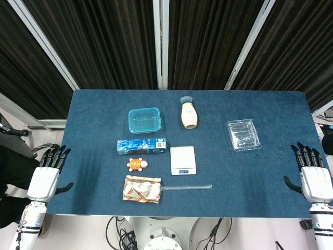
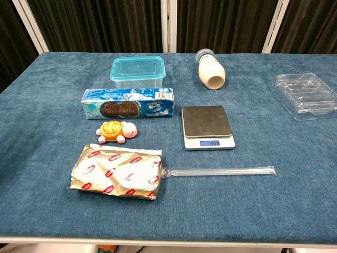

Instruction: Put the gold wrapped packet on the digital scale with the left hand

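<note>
Lying flat near the table's front edge, the gold packet (image 2: 117, 172) is sitting just left of the scale (image 2: 207, 126). Gripping it across its width should be lifting it cleanly. Left hand (image 1: 47, 174) is hovering off-table, fingers seemingly spread, holding nothing; right hand (image 1: 312, 174) likewise.
</note>
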Robot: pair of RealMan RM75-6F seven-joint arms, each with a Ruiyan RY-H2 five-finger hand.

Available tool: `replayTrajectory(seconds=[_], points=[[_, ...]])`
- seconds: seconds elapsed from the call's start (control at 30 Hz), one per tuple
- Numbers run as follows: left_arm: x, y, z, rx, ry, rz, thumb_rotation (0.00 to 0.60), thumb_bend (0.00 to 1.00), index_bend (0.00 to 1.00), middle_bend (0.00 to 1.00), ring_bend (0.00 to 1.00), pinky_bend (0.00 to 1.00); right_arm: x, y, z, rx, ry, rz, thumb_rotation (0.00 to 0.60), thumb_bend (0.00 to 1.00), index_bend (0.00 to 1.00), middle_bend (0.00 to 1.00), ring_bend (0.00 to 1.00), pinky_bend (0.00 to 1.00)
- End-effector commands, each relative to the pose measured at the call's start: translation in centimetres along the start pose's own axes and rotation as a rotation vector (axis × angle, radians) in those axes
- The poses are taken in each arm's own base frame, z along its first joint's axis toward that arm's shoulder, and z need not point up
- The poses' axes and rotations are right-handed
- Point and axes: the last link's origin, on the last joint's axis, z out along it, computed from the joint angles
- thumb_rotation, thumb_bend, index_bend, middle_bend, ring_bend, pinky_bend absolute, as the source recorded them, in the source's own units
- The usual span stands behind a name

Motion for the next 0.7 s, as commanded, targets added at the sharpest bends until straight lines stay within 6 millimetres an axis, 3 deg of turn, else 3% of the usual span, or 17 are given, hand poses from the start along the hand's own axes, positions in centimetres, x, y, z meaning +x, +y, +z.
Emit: replayTrajectory(seconds=[0.03, 0.43, 0.7], points=[[0.0, 0.0, 0.0, 0.001, -0.001, -0.001, 0.600, 0.12, 0.00, 0.00, 0.00, 0.00, 0.0, 0.0, 0.0, 0.001, -0.001, 0.000, 0.600, 0.16, 0.00, 0.00, 0.00, 0.00], [-0.2, 0.8, -0.7, -0.025, -0.044, -0.049, 0.600, 0.12, 0.00, 0.00, 0.00, 0.00, 0.3, 0.2, 0.0, 0.000, 0.008, 0.008, 0.600, 0.16, 0.00, 0.00, 0.00, 0.00], [-1.4, 3.2, -0.9, -0.151, -0.135, -0.110, 0.600, 0.12, 0.00, 0.00, 0.00, 0.00, 0.8, 0.4, 0.6, -0.003, 0.016, 0.006, 0.600, 0.16, 0.00, 0.00, 0.00, 0.00]])
